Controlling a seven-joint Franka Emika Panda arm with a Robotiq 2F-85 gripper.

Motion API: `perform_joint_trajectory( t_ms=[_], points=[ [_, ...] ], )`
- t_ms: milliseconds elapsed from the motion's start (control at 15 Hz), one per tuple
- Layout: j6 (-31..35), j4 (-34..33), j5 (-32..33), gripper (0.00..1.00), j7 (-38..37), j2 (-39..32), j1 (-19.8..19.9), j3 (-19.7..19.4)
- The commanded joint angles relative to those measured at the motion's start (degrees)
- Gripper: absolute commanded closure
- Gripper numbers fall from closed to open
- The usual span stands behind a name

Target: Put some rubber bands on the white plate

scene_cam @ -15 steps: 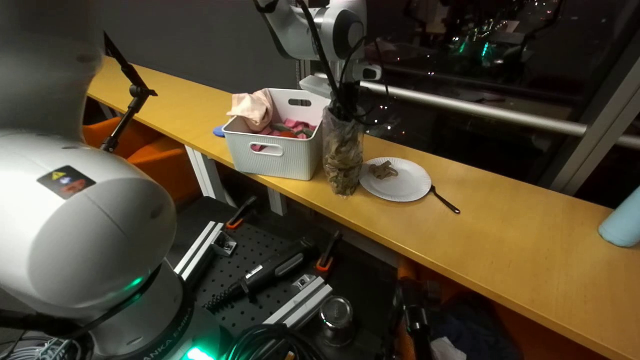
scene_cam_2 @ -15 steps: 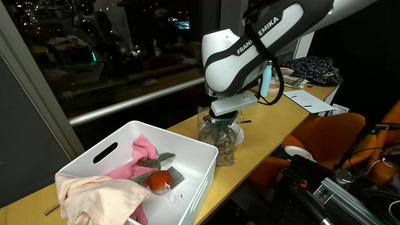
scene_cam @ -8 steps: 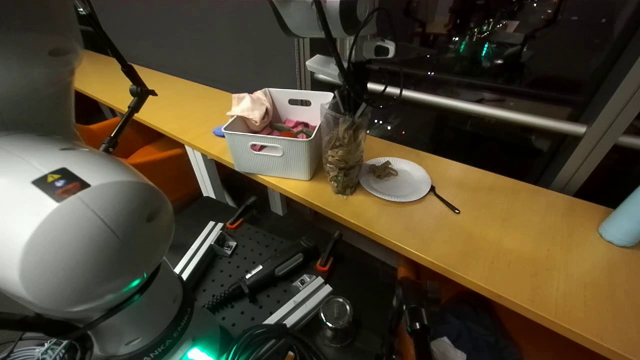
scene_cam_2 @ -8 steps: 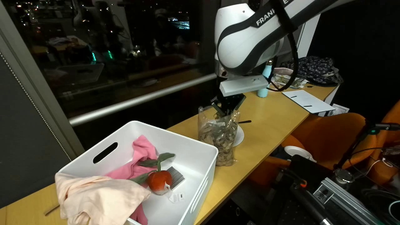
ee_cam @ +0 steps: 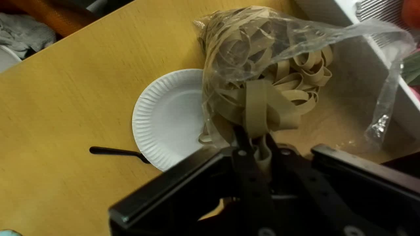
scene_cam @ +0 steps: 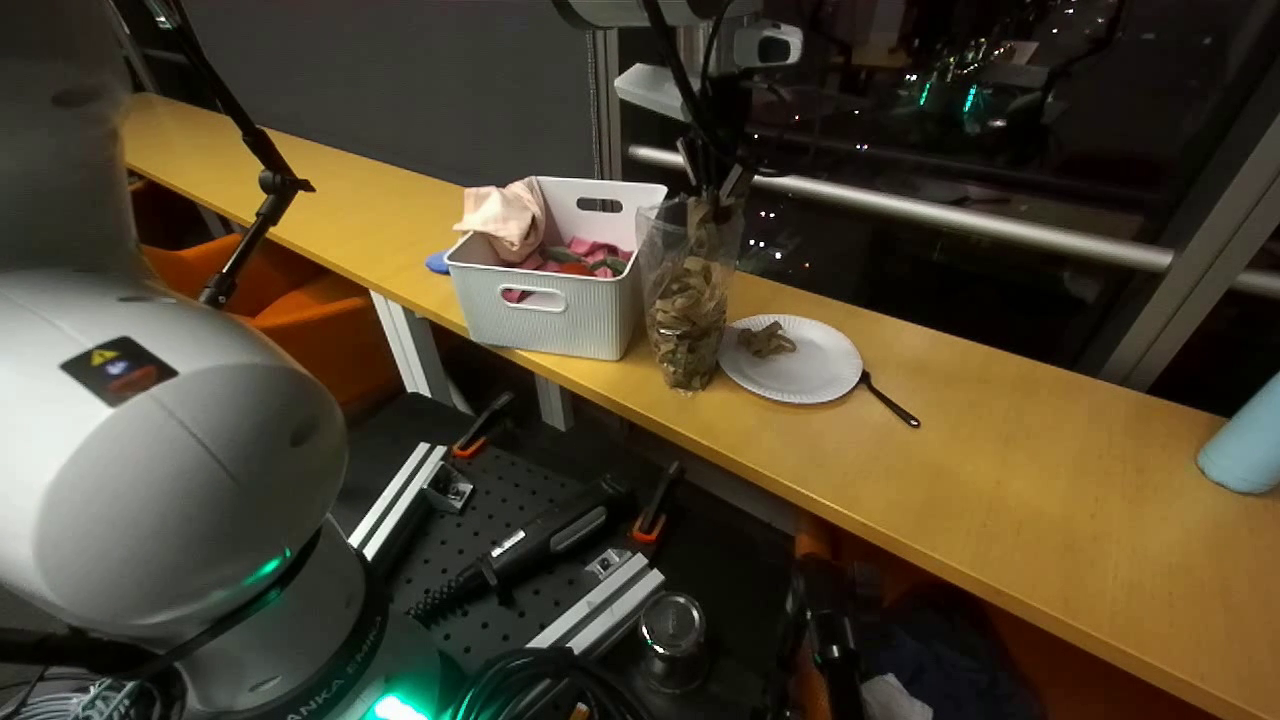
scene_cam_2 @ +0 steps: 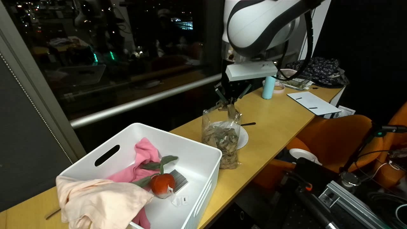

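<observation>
Flat rubber bands (ee_cam: 257,106) are pinched in the gripper (ee_cam: 255,139) at the mouth of the plastic bag (ee_cam: 236,64), presumably held high for rim clearance before transfer to the white paper plate (ee_cam: 172,119), nine o'clock in wrist view.

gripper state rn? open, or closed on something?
Gripper: closed, holding rubber bands.
</observation>
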State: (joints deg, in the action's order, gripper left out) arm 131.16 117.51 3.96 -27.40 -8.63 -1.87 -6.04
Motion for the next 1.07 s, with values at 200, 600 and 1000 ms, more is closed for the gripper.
perform_joint_trajectory(
  t_ms=[200, 600, 1000],
  points=[
    [-0.6, 0.1, -1.7, 0.97, 2.2, 3.7, 3.1, -0.2],
    [-1.1, -3.4, -8.0, 0.97, 9.4, 3.1, 8.0, -1.3],
    [0.0, -10.4, -15.6, 0.97, 15.7, -5.6, 9.7, -0.5]
  ],
)
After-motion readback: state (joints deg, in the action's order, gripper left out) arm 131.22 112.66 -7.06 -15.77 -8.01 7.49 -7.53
